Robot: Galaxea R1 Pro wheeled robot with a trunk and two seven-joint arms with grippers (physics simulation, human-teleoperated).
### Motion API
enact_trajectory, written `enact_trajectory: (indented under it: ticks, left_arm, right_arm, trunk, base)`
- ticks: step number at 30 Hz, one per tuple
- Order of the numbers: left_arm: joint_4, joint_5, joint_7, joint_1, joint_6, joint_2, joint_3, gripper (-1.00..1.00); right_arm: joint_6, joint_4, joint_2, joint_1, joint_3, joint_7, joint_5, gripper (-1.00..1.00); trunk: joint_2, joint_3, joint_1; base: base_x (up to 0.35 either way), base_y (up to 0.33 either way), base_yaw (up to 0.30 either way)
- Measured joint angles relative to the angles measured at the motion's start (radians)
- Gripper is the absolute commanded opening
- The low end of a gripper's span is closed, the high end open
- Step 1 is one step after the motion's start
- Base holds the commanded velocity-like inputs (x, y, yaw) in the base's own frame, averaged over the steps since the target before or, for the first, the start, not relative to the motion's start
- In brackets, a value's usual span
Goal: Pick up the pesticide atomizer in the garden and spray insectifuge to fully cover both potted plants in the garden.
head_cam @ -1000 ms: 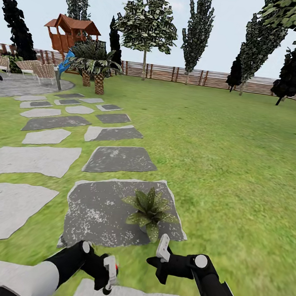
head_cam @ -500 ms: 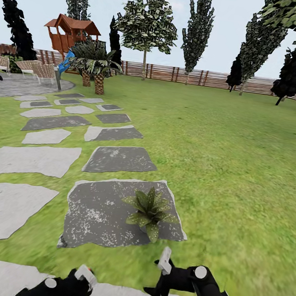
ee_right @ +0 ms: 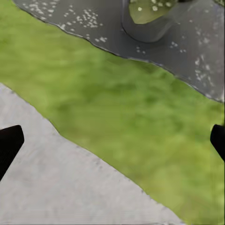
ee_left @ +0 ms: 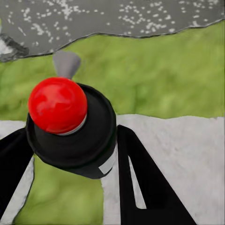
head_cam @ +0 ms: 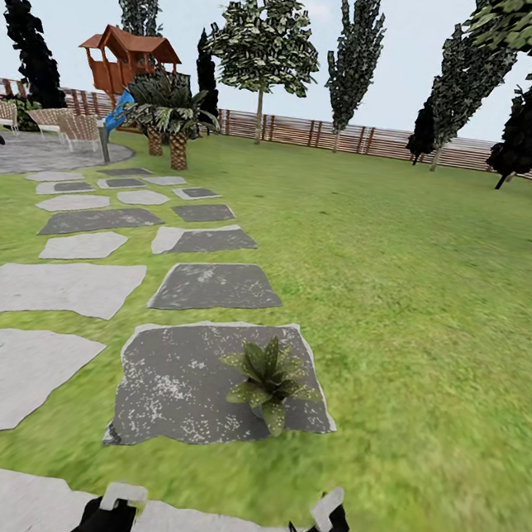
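A potted plant [head_cam: 269, 380] stands on the near right part of a dark stone slab [head_cam: 177, 376], just ahead of both grippers. Open lawn [head_cam: 409, 317] spreads wide to its right, with nothing on it. Flat paving slabs [head_cam: 56, 283] run ahead on the left. Palms [head_cam: 170, 113], a playhouse [head_cam: 129, 58] and the fence [head_cam: 348, 137] stand far off.

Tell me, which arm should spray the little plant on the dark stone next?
Left, probably. The left gripper grips the pesticide atomizer, with its grey nozzle aimed toward the dark slab where the potted plant stands. The right gripper is open and empty.
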Motion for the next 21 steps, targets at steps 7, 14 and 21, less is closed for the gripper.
enact_trajectory:
  ticks: [7,14,21]
  left_arm:
    - [0.001,0.033,0.022,0.018,-0.05,0.023,0.004,-1.0]
    - [0.001,0.034,0.022,0.019,-0.051,0.023,0.005,-1.0]
    - [0.003,0.034,0.022,0.019,-0.051,0.024,0.005,-1.0]
  right_arm:
    - [-0.281,0.203,0.006,0.02,-0.003,-0.337,-0.15,1.0]
    - [-0.283,0.216,0.007,0.02,-0.004,-0.338,-0.152,1.0]
    - [-0.283,0.218,0.008,0.02,-0.004,-0.337,-0.15,1.0]
  trunk:
    - [0.0,0.0,0.0]
    - [0.0,0.0,0.0]
    - [0.0,0.0,0.0]
  base:
    - [0.0,0.0,0.0]
    - [0.097,0.071,0.0]
    - [0.232,0.23,0.0]
